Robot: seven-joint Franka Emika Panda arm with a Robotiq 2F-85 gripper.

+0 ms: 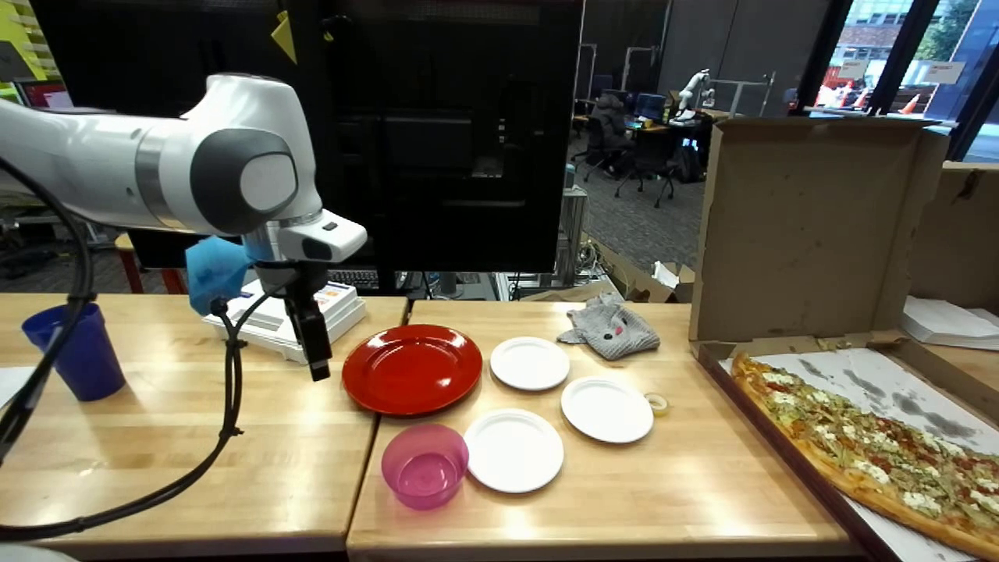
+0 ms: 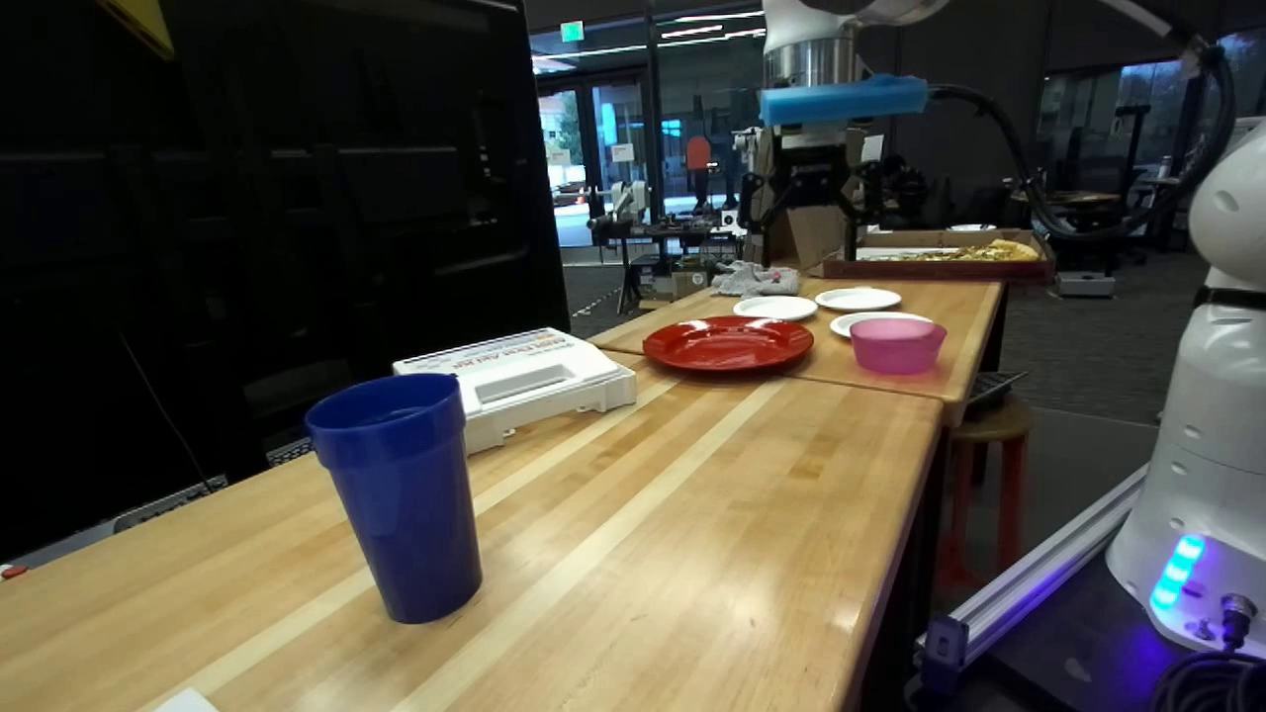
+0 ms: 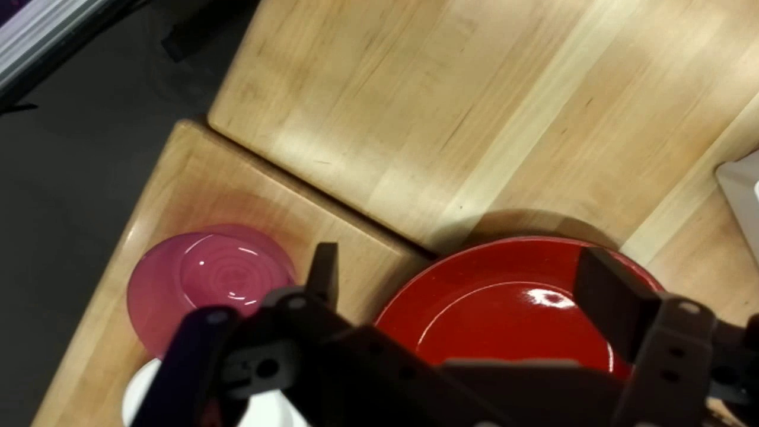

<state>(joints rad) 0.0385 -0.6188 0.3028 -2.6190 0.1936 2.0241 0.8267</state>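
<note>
The wooden surface (image 1: 671, 499) has an open pizza box (image 1: 804, 234) at one end. Near its middle rests a red plate (image 1: 414, 371); the claw (image 3: 456, 258) hangs close by, jaws apart, gripping nothing. Three white plates (image 1: 607, 410) lie nearby, one beside a pink bowl (image 1: 425, 468), another beside a tape roll (image 1: 663, 405).

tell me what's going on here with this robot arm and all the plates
A robot arm has its gripper open, holding nothing, above a wooden tabletop close to a red plate. A pink bowl and three white plates are near that plate, and a pizza lies in an open box. A blue cup and a white case are also there.
</note>
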